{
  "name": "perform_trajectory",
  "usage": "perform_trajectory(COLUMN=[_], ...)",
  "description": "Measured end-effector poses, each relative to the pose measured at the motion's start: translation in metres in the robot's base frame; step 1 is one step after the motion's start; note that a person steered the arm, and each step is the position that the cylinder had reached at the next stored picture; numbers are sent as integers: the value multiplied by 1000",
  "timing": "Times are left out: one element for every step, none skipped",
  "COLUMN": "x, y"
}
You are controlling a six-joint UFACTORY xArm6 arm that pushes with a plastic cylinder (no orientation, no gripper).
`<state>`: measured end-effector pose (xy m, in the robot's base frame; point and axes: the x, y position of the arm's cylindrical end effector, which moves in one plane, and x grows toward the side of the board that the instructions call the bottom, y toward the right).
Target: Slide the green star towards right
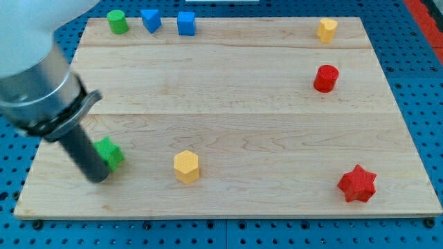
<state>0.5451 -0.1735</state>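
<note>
My tip (pixel 99 178) is down on the board near its bottom-left corner, pressed against the left flank of the green star (pixel 109 153); the rod has no jaws to open or shut and holds nothing, it merely leans on the block from the left edge's side and slightly from the bottom; the rod hides part of the star, so I cannot tell exactly where contact falls.

The star sits close to the left edge, in the lower part of the table (pixel 228 111); its points are blurred and half covered, so no heading or long axis can honestly be read, and a star is near enough round to have none.

The risk, I judge, is an off-centre push; the star could spin round the tip and slip towards the top edge rather than travel right; a straight run right would also bring it near the yellow hexagonal block (pixel 186 167), just below its line towards the bottom edge, and a low drift could knock that along.
</note>
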Motion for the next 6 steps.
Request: perform_trajectory(x=[-42,-65,-66,-66,-74,-107], y=[17,26,27,27,27,27])
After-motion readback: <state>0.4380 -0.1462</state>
